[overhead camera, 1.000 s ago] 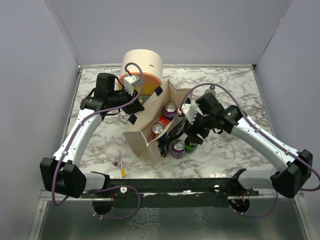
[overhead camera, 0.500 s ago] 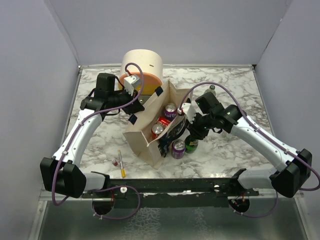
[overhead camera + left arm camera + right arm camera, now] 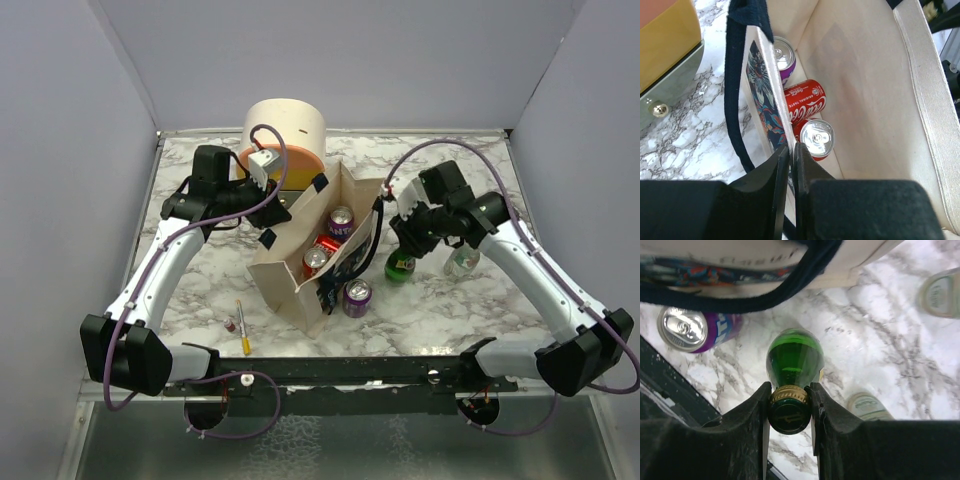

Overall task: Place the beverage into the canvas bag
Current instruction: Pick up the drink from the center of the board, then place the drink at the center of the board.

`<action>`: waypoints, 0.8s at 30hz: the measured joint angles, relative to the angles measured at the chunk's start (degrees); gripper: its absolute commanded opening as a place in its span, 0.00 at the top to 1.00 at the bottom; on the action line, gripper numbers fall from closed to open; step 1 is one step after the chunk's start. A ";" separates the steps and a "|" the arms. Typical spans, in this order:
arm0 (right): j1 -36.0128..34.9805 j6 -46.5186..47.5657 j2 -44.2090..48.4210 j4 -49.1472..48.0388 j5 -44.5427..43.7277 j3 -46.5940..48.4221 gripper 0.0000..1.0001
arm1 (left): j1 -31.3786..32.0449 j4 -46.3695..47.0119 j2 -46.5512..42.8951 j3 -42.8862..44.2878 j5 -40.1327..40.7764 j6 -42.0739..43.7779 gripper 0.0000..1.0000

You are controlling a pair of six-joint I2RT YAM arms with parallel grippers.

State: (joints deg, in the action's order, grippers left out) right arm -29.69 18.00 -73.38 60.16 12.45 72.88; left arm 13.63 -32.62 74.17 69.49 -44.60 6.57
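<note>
The canvas bag (image 3: 290, 272) stands open mid-table, with three cans inside: a purple one (image 3: 782, 52), a lying red cola can (image 3: 805, 97) and an upright red can (image 3: 816, 137). My left gripper (image 3: 791, 150) is shut on the bag's printed side wall at its rim. To the right of the bag, my right gripper (image 3: 790, 400) is shut on the gold-capped neck of a green bottle (image 3: 794, 357). The bottle (image 3: 400, 266) hangs beneath the gripper (image 3: 403, 240) over the marble, apart from the bag. A purple can (image 3: 357, 297) stands on the table by the bag's near corner.
A cream-and-orange drawer box (image 3: 285, 135) stands behind the bag, close to my left wrist. Two clear bottles (image 3: 940, 292) (image 3: 867, 407) stand on the marble right of the green one. A yellow pen (image 3: 242, 328) and a small red item (image 3: 231, 325) lie near the front edge.
My right gripper closed on the green bottle's neck and carried it right and back, away from the purple can. The left gripper stayed clamped on the bag.
</note>
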 measured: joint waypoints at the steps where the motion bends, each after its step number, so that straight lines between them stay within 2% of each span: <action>1: 0.61 -0.15 0.00 0.26 -0.22 1.14 0.98 | 0.00 0.26 0.04 0.00 -0.13 -0.22 0.81; 3: 1.51 -0.39 0.00 0.83 -1.05 4.44 0.98 | 0.00 0.92 0.22 0.02 -0.37 -0.72 0.75; 9: 2.51 -1.25 -0.31 2.27 -5.09 16.04 0.98 | 0.00 1.95 2.16 0.28 -1.05 -1.75 0.66; 16: 3.45 -1.27 -5.42 3.41 -10.45 34.88 0.98 | 0.00 2.32 4.17 1.84 -1.27 -2.36 0.63; 24: 3.72 -1.29 -14.82 8.02 -10.62 53.94 0.99 | 0.00 2.75 5.11 2.99 -1.42 -2.40 0.62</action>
State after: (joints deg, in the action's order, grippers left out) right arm -25.98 16.71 -88.20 68.18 1.83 126.82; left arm 13.63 -29.87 79.29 72.49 -46.02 4.16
